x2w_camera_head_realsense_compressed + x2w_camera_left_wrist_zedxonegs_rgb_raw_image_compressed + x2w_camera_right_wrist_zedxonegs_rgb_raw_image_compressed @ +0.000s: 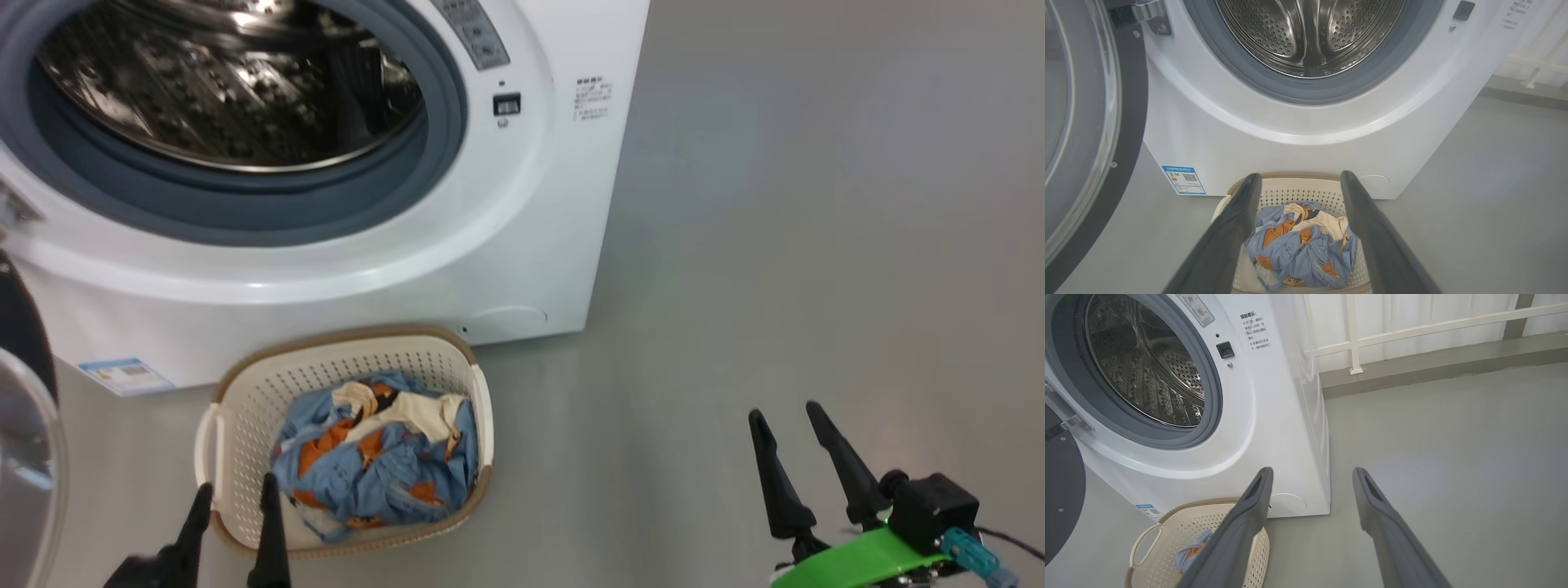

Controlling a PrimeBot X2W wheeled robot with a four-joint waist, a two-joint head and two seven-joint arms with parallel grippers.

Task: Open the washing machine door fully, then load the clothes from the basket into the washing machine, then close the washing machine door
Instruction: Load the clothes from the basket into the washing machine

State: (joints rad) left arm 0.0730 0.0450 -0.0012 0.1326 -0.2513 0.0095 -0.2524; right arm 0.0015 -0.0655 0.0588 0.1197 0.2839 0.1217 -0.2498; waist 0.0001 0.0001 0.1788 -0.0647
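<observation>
Loading stage, with the door already swung open. The left gripper [237, 482] hangs with its fingers apart and empty. The near rim of the basket [343, 335] lies just below its tips, and in the left wrist view the clothes [1302, 245] show between the two fingers. This alignment suggests a descent onto the heap is being prepared. The clothes lie bunched in the basket, none of them in the drum [229, 82].

The basket stands on the floor [775, 245] directly ahead of this gripper, close against the foot of the washer [490, 245], probably so that the lift to the drum mouth above and beyond is short. The door [1131, 122] stands to this gripper's left, turned back on its hinge clear of the opening and its grey seal [441, 122].

The right gripper [784, 410], likewise spread and empty, waits over bare floor, with the basket well apart to its left, where it cannot obstruct the reach.

Writing: a blue label [1184, 179] ahead and left of the left gripper carries a square code and coloured bars, its text too small to read. A notice [1251, 330] in Chinese characters, with a black heading, sits by the latch socket [1225, 350]. No brand name is legible.
</observation>
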